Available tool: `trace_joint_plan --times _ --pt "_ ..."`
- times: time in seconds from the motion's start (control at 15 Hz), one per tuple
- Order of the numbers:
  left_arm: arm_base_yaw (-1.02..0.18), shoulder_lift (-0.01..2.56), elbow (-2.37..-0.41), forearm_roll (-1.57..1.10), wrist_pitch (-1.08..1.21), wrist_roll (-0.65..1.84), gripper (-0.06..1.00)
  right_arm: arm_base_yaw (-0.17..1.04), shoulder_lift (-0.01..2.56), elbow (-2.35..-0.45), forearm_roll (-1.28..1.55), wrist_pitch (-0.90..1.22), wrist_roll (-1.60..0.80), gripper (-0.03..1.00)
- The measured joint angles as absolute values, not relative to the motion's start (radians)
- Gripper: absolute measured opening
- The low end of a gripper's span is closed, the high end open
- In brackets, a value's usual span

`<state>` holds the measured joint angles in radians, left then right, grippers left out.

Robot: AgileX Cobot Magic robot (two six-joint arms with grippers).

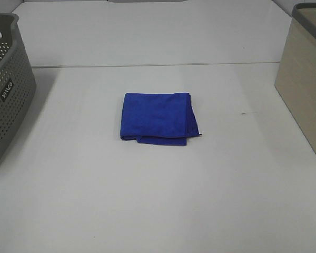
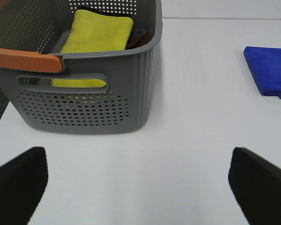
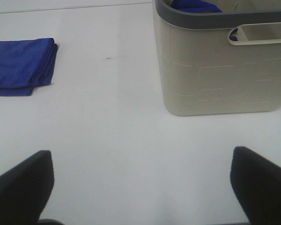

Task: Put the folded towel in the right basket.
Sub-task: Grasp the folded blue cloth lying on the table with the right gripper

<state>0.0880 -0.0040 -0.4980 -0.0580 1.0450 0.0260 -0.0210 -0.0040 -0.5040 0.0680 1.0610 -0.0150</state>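
A folded blue towel (image 1: 157,118) lies flat in the middle of the white table. It also shows in the left wrist view (image 2: 270,70) and the right wrist view (image 3: 19,65). The beige right basket (image 1: 304,79) stands at the table's right edge; in the right wrist view (image 3: 225,70) it holds something blue. Neither arm shows in the exterior high view. My left gripper (image 2: 138,185) is open and empty over bare table near the grey basket. My right gripper (image 3: 140,185) is open and empty, short of the beige basket and far from the towel.
A grey perforated basket (image 1: 5,89) stands at the left edge. In the left wrist view (image 2: 107,89) it has an orange handle (image 2: 25,60) and holds a yellow folded cloth (image 2: 96,37). A table seam (image 1: 158,65) runs across behind the towel.
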Motion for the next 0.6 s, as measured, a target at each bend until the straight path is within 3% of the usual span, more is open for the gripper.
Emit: trace_joint_plan --times 0.6 --pt "0.086 -0.004 -0.498 -0.058 1.045 0.026 0.97 -0.021 -0.004 -0.504 0.068 1.061 -0.015 0.98"
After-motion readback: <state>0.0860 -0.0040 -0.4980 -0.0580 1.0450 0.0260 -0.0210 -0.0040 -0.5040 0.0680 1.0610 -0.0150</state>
